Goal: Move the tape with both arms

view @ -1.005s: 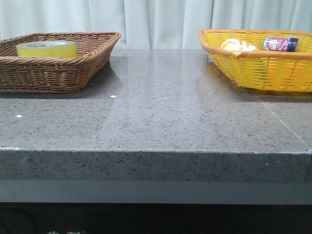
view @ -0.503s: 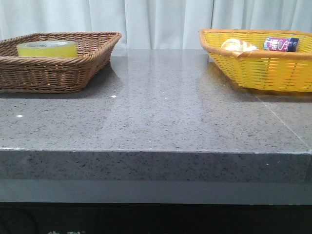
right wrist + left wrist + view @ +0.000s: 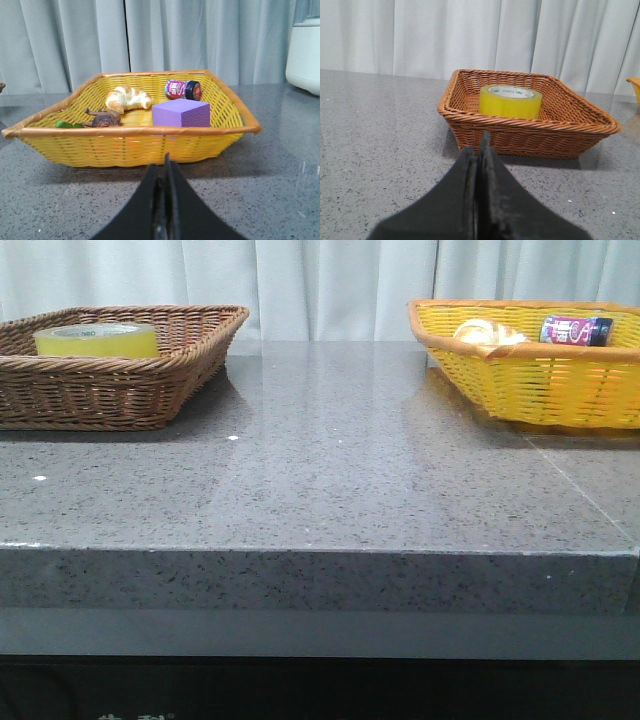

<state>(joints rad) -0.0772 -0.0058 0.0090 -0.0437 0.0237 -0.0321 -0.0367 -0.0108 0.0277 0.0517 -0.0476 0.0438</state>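
White curtains [image 3: 330, 285] are hanging behind the grey speckled stone table [image 3: 330, 490]. The chunky yellow-green roll of tape [image 3: 510, 101] is sitting in the brown woven basket [image 3: 585, 131]. Both black grippers, left [image 3: 478, 150] and right [image 3: 165, 172], are pressing their fingers together, holding nothing.

Yellow-green tape [image 3: 510, 101] with a pale printed core sits in a brown wicker basket [image 3: 530, 127]; the yellow basket [image 3: 135, 142] is orange-rimmed, holding a purple block [image 3: 181, 113]. The counter [image 3: 330, 460] is speckled grey, curtains [image 3: 330, 285] white.

Front view: brown basket [image 3: 110, 390] cut off at left edge, its rim hides lower tape [image 3: 96, 339].
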